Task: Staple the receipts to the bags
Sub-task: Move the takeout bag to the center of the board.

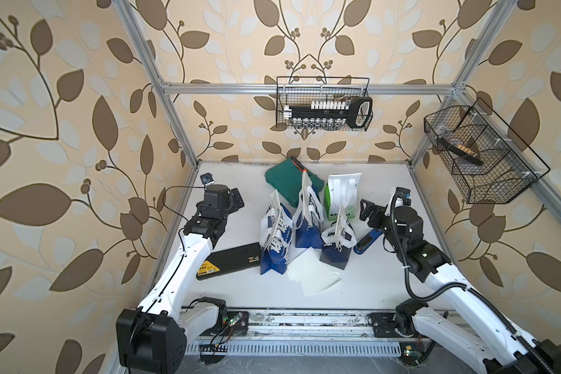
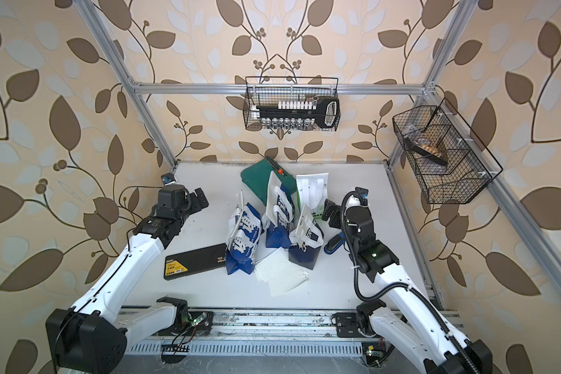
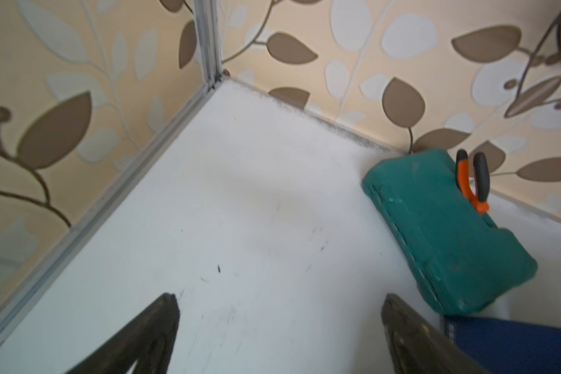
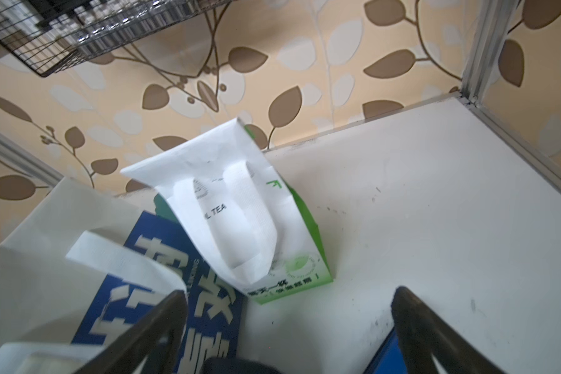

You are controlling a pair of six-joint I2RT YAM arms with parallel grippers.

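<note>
Judging from how things lie, the stapling looks barely begun, if begun at all: the thin white paper receipts (image 1: 311, 275) lie loose in a fanned heap on the white worktop (image 1: 386, 285), just in front of the small paper carrier bags (image 1: 305, 226) and reaching the feet of the near ones. Three navy-and-white bags with white lettering stand or lean in a tight cluster mid-worktop, and the green-and-white bag (image 4: 272, 233) stands just behind them, toward the back wall. White strips rise along the tops of the navy bags; whether any is a slip already fastened or only a ribbon handle I cannot tell. The blue stapler (image 1: 366, 242) lies flat just beside the rightmost navy bag, untouched, close by the right arm. The right tool (image 4: 289, 298) hangs spread wide and empty near the green-and-white bag; the left tool (image 3: 279, 311) is equally spread, holding nothing, over bare worktop left of the cluster, near a dark green flat case (image 3: 447, 233). Left to do, by my reckoning: lay a slip against a bag, bring the stapler, press, and repeat for all four
</note>
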